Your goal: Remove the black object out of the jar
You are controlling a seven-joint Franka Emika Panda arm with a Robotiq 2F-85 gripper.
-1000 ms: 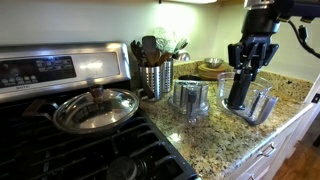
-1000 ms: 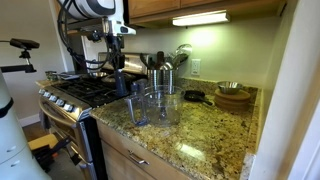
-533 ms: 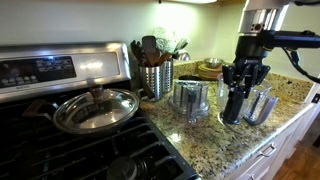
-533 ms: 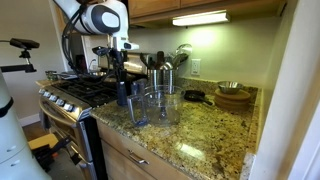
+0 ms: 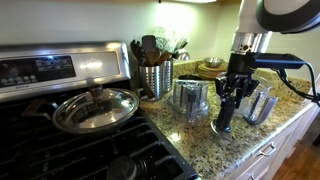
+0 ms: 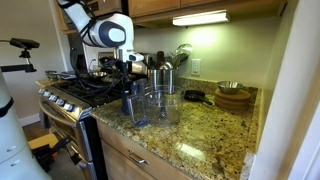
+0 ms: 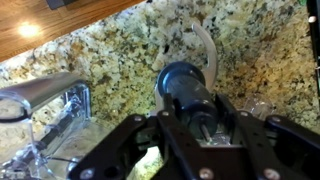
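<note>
- Claw (image 5: 226,98) pinches the black part (image 5: 222,116) from above; we see fingers on both sides of it in wrist view (image 7: 200,118).
- Black part (image 7: 186,84) hangs straight under the claw, round body w/ a curved blade sticking out the far side.
- Part is out of the jar (image 5: 260,105), just beside it, over bare counter (image 5: 205,145).
- We can't tell if the part's bottom touches the counter; it's very low.
- Wrist view: jar (image 7: 40,108) sits off to the side, apart from the part.
- 2nd clear bowl (image 5: 192,99) on the other side of the claw, near.
- In an exterior view the claw (image 6: 128,88) is at the counter edge nearest the stove (image 6: 80,92).
- Pan w/ lid (image 5: 96,109) on the stove, well apart.
</note>
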